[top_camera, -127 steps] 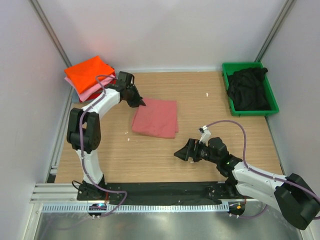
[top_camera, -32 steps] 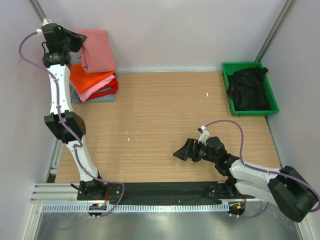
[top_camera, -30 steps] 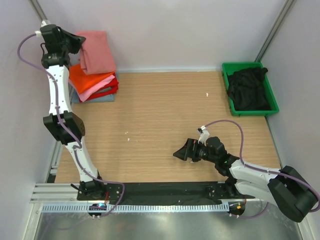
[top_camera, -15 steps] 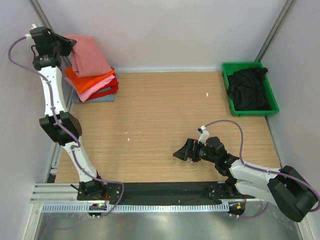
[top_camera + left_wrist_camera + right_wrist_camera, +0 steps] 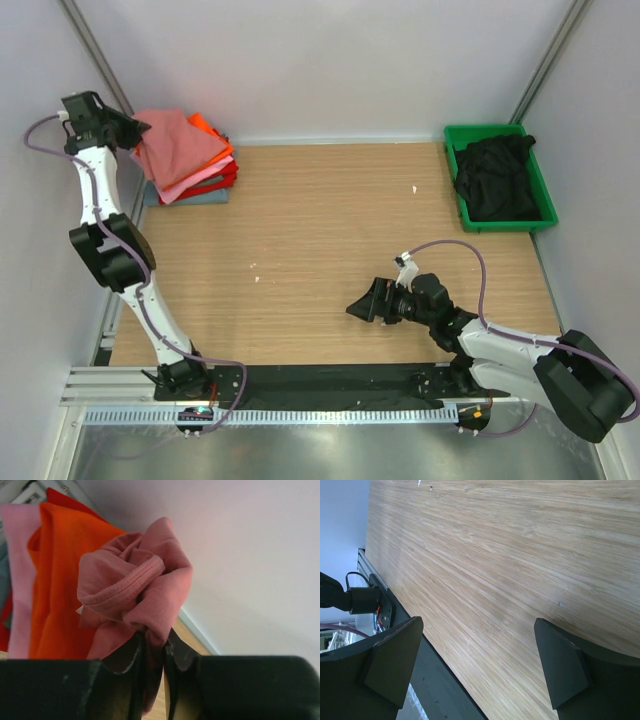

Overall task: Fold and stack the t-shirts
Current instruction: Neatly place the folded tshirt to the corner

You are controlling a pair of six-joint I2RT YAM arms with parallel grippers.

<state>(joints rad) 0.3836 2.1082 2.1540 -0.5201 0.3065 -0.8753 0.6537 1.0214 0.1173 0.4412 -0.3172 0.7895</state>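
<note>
Left wrist view is showing my left pincer [image 5: 152, 647] with its fingers nearly together, and a bunched fold of the salmon-red t-shirt [image 5: 135, 585] is sitting caught in the narrow gap between them. Just past my fingertips the rest of that fold is crumpling into a loose knot, with a stitched hem curling across its top. Beyond it, the orange t-shirt [image 5: 60, 580] and the pink t-shirt [image 5: 17, 570] are lying flat one on another. From above, the salmon-red one seems to be draping across those folded shirts, close against the wall [image 5: 250, 555].

I am judging this cloth to be light, limp and in no way fragile. It is offering no stiffness, so any fold is likely to slump when hung from a bunch like this. A better hold would be along a flat folded edge, pinching all layers at once, ideally at the hem where the stitching is giving the pads something thick to bite.

My right pincer [image 5: 480, 665] is gaping wide over the bare wooden table [image 5: 495, 555], carrying nothing. Farthest off, the black t-shirt [image 5: 495, 175] is heaping in the green bin [image 5: 545, 215].
</note>
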